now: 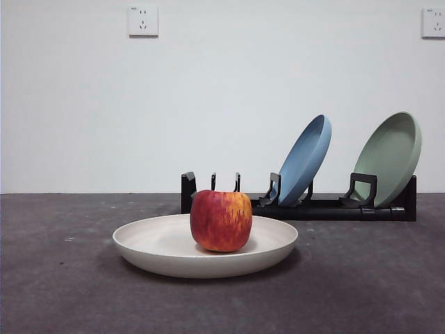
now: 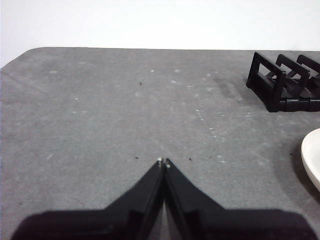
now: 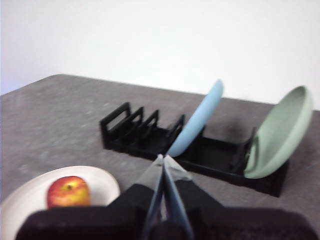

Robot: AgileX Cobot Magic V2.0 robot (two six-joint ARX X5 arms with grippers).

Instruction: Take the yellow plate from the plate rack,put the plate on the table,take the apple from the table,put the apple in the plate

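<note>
The yellow plate (image 1: 205, 248) lies flat on the table (image 1: 62, 278), in front of the plate rack (image 1: 327, 207). The apple (image 1: 221, 220), red with yellow streaks, stands in the plate's middle. In the right wrist view the apple (image 3: 68, 191) in the plate (image 3: 30, 200) shows well to one side of my right gripper (image 3: 163, 158), which is shut, holds nothing and hangs high above the table, short of the rack (image 3: 150, 135). My left gripper (image 2: 163, 161) is shut over bare table, with the plate's rim (image 2: 311, 155) and the rack's end (image 2: 280, 80) off to its side.
A blue plate (image 1: 304, 160) and a sage-green plate (image 1: 389, 156) lean in the rack's right slots. Behind the table stands a white wall with two sockets (image 1: 142, 21).
</note>
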